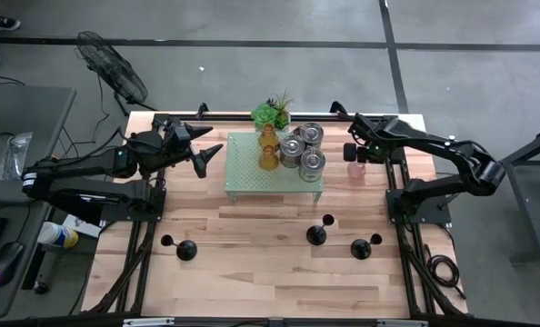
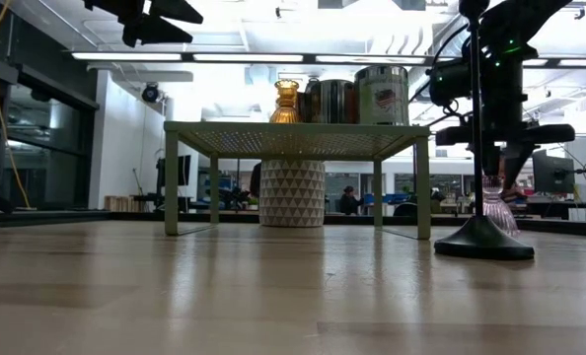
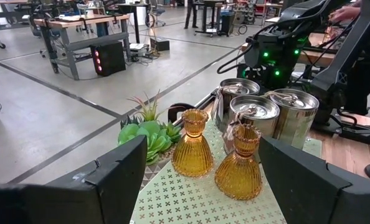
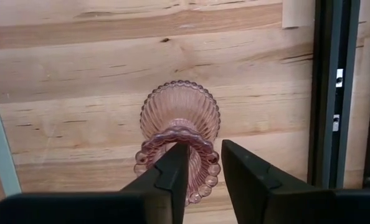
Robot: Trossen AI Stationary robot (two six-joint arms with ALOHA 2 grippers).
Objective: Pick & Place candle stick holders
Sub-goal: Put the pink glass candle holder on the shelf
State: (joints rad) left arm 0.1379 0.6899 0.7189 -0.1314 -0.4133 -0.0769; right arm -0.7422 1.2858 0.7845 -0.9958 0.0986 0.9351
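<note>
Black holder (image 2: pixel 482 240): nearest the low camera, upright on the table.
Right gripper (image 4: pixel 203 171): fingers narrowly apart around the pink glass holder (image 4: pixel 180 118), beside the green stand (image 1: pixel 252 177); grip uncertain.
Left gripper (image 1: pixel 206 148): fingers apart, empty, near the stand's other side.
Amber holders (image 3: pixel 237 169): on the stand, beside the silvery tins (image 3: pixel 253 113).
Writing: tin label illegible.

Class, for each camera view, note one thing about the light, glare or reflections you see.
High view: even light, soft shadows under the green stand. Low view: bright ceiling lights behind, glare on the table, black holder silhouetted. Left wrist view: amber holders glow. Right wrist view: pink glass holder evenly lit.
</note>
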